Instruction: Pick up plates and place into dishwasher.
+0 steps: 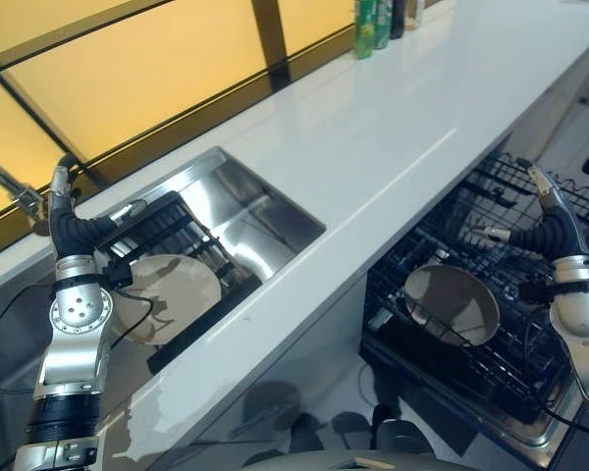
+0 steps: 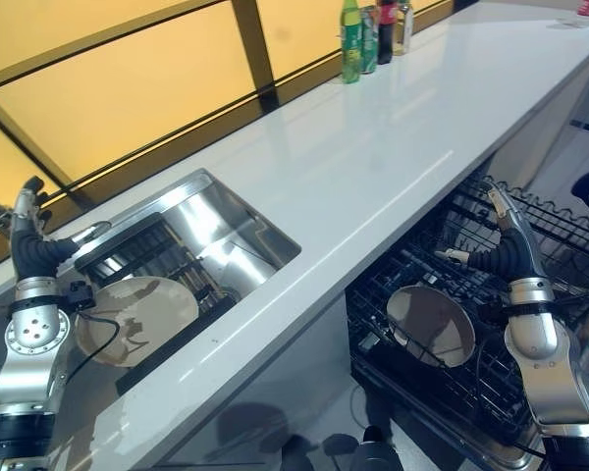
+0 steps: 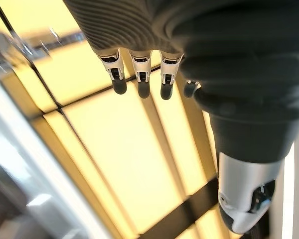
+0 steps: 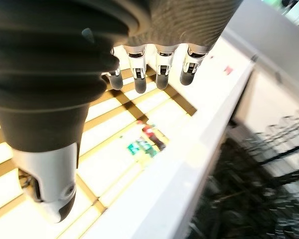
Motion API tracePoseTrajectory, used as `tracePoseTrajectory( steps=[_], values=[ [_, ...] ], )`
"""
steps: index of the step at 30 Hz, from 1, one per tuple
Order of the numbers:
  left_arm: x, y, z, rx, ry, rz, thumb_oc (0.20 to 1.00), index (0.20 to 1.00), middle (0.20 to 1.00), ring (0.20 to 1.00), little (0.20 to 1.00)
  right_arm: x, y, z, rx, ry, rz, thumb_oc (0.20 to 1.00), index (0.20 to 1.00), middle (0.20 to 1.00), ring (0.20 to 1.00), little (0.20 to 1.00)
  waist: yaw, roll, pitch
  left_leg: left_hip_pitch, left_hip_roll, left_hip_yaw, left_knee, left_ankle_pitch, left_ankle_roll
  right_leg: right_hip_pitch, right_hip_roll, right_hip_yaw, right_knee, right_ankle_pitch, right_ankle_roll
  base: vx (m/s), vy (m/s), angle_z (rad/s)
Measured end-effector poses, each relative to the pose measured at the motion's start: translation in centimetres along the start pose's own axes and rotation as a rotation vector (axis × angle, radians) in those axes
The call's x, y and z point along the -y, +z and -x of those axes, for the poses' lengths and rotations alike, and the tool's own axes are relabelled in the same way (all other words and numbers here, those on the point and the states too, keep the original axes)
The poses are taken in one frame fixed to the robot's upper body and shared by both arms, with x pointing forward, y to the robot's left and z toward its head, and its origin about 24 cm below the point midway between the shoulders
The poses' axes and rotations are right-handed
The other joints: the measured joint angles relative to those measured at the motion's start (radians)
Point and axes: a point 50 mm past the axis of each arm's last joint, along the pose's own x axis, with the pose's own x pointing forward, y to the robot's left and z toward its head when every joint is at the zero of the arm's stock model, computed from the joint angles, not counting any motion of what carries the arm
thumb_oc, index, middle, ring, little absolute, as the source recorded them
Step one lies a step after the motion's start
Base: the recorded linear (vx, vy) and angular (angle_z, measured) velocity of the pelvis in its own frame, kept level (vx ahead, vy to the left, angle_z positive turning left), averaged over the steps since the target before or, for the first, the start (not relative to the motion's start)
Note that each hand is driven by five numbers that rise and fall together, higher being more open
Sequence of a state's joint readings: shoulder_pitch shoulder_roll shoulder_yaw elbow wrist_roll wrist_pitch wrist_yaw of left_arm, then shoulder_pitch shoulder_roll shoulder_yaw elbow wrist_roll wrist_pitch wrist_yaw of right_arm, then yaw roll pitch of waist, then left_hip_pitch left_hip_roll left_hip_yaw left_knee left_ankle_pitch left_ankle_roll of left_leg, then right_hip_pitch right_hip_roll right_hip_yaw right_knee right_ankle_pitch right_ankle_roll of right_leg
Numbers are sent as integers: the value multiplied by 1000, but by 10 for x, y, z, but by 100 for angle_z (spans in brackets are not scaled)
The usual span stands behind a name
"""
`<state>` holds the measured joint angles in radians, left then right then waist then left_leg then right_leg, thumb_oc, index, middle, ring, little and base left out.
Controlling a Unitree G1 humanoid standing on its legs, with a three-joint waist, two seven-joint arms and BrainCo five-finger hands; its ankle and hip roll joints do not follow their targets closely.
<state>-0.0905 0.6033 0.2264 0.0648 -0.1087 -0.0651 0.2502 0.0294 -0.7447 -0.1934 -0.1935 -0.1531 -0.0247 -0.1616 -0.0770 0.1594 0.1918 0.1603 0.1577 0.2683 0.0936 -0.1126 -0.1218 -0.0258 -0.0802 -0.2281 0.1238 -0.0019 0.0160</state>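
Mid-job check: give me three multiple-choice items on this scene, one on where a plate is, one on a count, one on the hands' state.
1. Where does the plate near the left hand lie?
A. On the white countertop
B. On the black rack in the sink
C. On the floor

2. How many plates lie in the dishwasher rack?
A. One
B. Three
C. None

3. How are the hands?
A. Both clamped on plates
B. Right holds a bottle
C. Both open, holding nothing

Key: 1 B, the beige plate rests on the black rack in the sink. 2 A, one plate lies in the dishwasher rack. 3 C, the left hand and right hand are raised with straight fingers.
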Motion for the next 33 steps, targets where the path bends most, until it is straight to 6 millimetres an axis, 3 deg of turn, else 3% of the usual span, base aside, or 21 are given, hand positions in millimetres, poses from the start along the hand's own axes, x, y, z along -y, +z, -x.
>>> tracePoseTrajectory(
  steps=[2,5,6,8,10,11,13,14,17,19,24,33],
  values=[
    [0,-8,0,-53,-54,-30,1000,1000,1000,1000,1000,0,2,-2,9,3,-6,1000,1000,1000,1000,1000,19,0,-1,-10,-3,-12,28,0,0,-12,-8,2,24,-15,-7,9,50,16],
    [2,-28,5,-163,-117,-57,1000,1000,1000,1000,1000,-2,7,-7,28,7,-29,1000,1000,1000,1000,1000,49,-11,4,-74,-24,-119,162,0,0,-1,-22,30,17,-13,-14,68,124,12],
    [0,-37,9,-206,-130,-72,1000,1000,1000,1000,1000,-7,9,-9,36,20,-38,1000,1000,1000,1000,1000,59,-33,14,-111,-37,-168,215,-6,2,13,-34,57,7,-11,-17,90,159,-9],
    [-8,-49,16,-266,-143,-117,1000,1000,1000,1000,1000,-12,13,-11,48,39,-43,1000,1000,1000,1000,1000,69,-40,9,-114,-42,-214,121,-3,6,14,-47,62,5,-12,-12,69,143,-5],
    [-13,-52,16,-282,-134,-137,1000,1000,1000,1000,1000,-12,13,-10,47,44,-41,1000,1000,1000,1000,1000,69,-31,4,-134,-35,-210,53,-14,21,-4,-46,59,10,-12,9,61,122,-4],
    [-15,-55,16,-295,-130,-143,1000,1000,1000,1000,1000,-12,13,-11,51,45,-38,1000,1000,1000,1000,1000,75,-9,-8,-137,-25,-216,24,-1,40,-5,-36,57,-5,-4,21,54,136,-29],
    [-21,-59,18,-320,-124,-170,1000,1000,1000,1000,1000,-15,12,-9,42,55,-44,1000,1000,1000,1000,1000,94,-31,-7,-137,-30,-189,4,21,44,-29,-52,54,150,-68,20,44,119,-20],
    [-23,-62,21,-334,-122,-177,1000,1000,1000,1000,1000,-16,10,-7,35,58,-42,1000,1000,1000,1000,1000,93,-56,-22,-135,-52,-190,-11,30,45,-11,-68,51,136,-125,40,43,101,15],
    [-23,-66,26,-351,-128,-180,1000,1000,1000,1000,1000,-14,9,-7,32,47,-40,1000,1000,1000,1000,1000,90,-54,-28,-117,-52,-203,-47,101,36,23,-67,28,89,-108,48,16,64,16],
    [-22,-65,26,-349,-137,-176,1000,1000,1000,1000,1000,-15,9,-6,31,50,-41,1000,1000,1000,1000,1000,91,-56,-31,-117,-69,-214,-58,113,29,38,-78,17,67,-98,69,-3,40,22],
    [-16,-63,27,-342,-226,-150,1000,1000,1000,1000,1000,-18,8,-5,21,56,-46,1000,1000,1000,1000,1000,96,-60,-29,-117,-99,-224,-76,119,38,89,-91,-3,-24,-70,96,-10,19,25],
    [-10,-69,37,-385,-283,21,1000,1000,1000,1000,1000,-17,7,-5,5,30,-44,1000,1000,1000,1000,1000,119,-61,-28,-85,-91,-218,-105,120,38,139,-73,-4,-84,-61,94,-3,3,5]
  ],
)
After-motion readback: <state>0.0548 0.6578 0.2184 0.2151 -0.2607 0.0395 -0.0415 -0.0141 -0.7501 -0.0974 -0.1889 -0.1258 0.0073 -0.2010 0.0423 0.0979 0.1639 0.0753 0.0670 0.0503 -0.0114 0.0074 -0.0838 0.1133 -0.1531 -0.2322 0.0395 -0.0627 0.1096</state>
